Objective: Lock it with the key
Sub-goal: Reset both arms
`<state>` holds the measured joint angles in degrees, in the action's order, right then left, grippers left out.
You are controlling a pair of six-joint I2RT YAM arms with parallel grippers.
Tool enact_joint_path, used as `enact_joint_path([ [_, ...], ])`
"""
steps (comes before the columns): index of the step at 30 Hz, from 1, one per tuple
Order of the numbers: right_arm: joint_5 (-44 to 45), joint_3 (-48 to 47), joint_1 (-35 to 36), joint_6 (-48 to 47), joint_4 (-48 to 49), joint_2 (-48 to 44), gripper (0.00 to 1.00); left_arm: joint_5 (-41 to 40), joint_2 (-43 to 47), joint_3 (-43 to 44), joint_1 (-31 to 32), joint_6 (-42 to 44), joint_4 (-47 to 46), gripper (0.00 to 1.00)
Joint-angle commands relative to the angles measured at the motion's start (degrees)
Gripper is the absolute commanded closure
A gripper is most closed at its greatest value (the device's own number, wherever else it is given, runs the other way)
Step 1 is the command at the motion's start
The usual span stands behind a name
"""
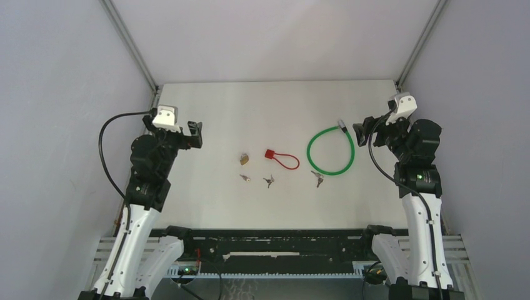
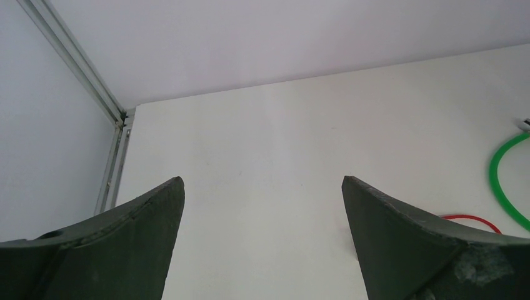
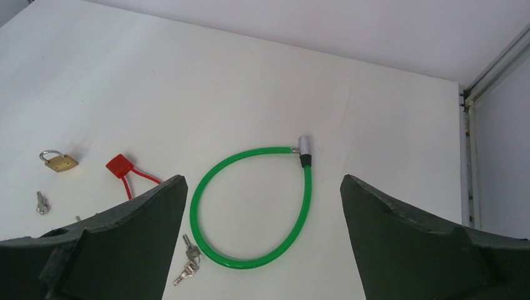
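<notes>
We saw the left pincer [image 1: 199, 134] at the left side of the table [image 1: 250, 112] and the right pincer [image 1: 361, 134] beside the green cable lock [image 1: 330, 150], both with fingers spread wide, gripping nothing. Mid-table lay the brass padlock [image 1: 244, 159] and the red cable lock [image 1: 281, 157]. Just nearer us lay the left key [image 1: 245, 177], the middle key [image 1: 269, 181] and the right key [image 1: 319, 179].

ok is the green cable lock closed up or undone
Closed: both ends of the green cable meet at its metal head, a full ring. Locked? Cannot tell.
</notes>
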<state>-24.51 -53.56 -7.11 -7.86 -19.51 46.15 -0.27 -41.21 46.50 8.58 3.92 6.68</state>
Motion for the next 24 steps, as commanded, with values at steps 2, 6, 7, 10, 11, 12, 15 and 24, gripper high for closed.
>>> enact_joint_path([
  [2, -1.2, -0.4, -0.9, -1.1, 1.1, -1.0, 0.0, 0.9, 2.1, 1.5, -0.4, -0.7, 0.6, 0.0],
  [6, -2.1, -0.4, -1.2, -1.0, 0.9, -1.6, 0.0, -0.6, 3.0, 1.3, -0.3, -0.2, 1.3, 0.0],
  [7, -2.3, -0.4, -1.5, -0.9, 0.8, -1.7, 0.0, -1.1, 3.2, 1.0, -0.3, -0.2, 1.1, 0.0],
  [10, -2.2, -0.4, -1.6, -0.7, 0.8, -1.8, 0.0, -2.0, 4.0, 0.2, -0.3, -0.1, 0.8, 0.0],
  [11, -2.4, -0.4, -1.6, -0.6, 0.8, -1.9, 0.0, -2.1, 4.3, 0.3, -0.3, -0.1, 0.9, 0.0],
  [12, -2.6, -0.4, -1.6, -0.5, 0.8, -1.9, 0.0, -2.2, 4.4, 0.4, -0.3, 0.0, 1.0, 0.0],
  [15, -2.8, -0.3, -1.7, -0.1, 0.8, -1.8, 0.0, -2.4, 4.2, 1.0, -0.3, 0.1, 1.4, 0.0],
  [24, -2.9, -0.2, -1.8, 0.1, 1.0, -2.3, 0.0, -1.9, 3.2, 1.3, -0.3, 0.1, 2.3, 0.0],
])
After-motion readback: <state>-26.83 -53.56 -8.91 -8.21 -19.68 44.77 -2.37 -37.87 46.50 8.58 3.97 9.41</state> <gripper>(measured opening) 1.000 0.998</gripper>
